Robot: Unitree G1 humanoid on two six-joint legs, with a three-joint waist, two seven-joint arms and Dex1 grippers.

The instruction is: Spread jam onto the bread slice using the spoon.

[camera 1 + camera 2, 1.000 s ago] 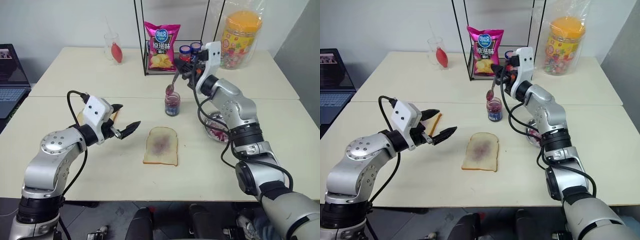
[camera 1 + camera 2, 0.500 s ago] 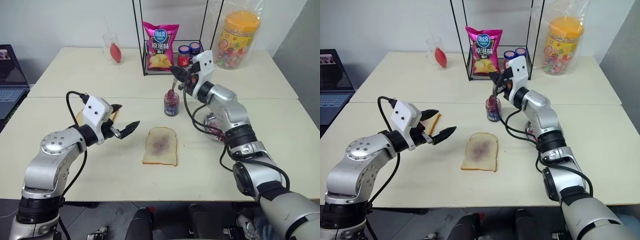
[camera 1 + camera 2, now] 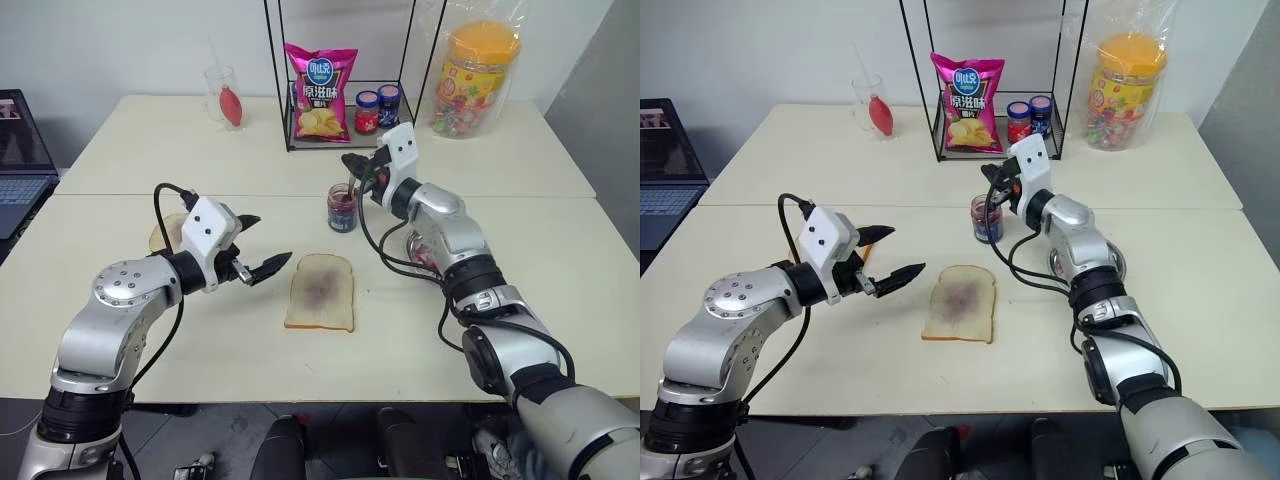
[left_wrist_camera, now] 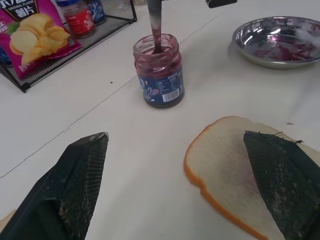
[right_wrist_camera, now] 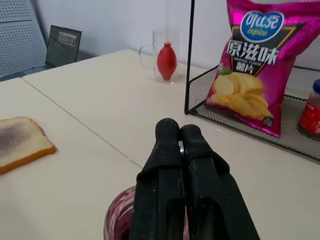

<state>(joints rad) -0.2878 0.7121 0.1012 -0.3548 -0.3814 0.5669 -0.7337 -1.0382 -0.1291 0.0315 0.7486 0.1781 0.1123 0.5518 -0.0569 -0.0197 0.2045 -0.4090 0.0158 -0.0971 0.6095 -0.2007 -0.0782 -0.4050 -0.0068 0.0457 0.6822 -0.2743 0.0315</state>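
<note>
The jam jar (image 3: 342, 207) stands open on the table behind the bread slice (image 3: 321, 292), a pale slice with a faint purple smear. My right gripper (image 3: 355, 165) hangs just above the jar, shut on the spoon (image 4: 155, 27). The spoon's handle stands upright and its bowl is sunk in the jam (image 4: 159, 70). My left gripper (image 3: 268, 242) hovers open and empty above the table, left of the bread slice (image 4: 235, 170). Its two fingers (image 4: 82, 185) frame the jar and the slice in the left wrist view.
A browner slice (image 3: 165, 232) lies behind my left gripper. A metal bowl (image 3: 430, 250) smeared with jam sits right of the jar. At the back stand a wire rack with a chips bag (image 3: 322, 90) and two small jars (image 3: 378, 108), a candy tub (image 3: 475, 80), a glass (image 3: 225, 95) and a laptop (image 3: 15, 150).
My right gripper has come down with the spoon, and the spoon's bowl has gone from above the jar into the jam. The left gripper has stayed open and about where it was.
</note>
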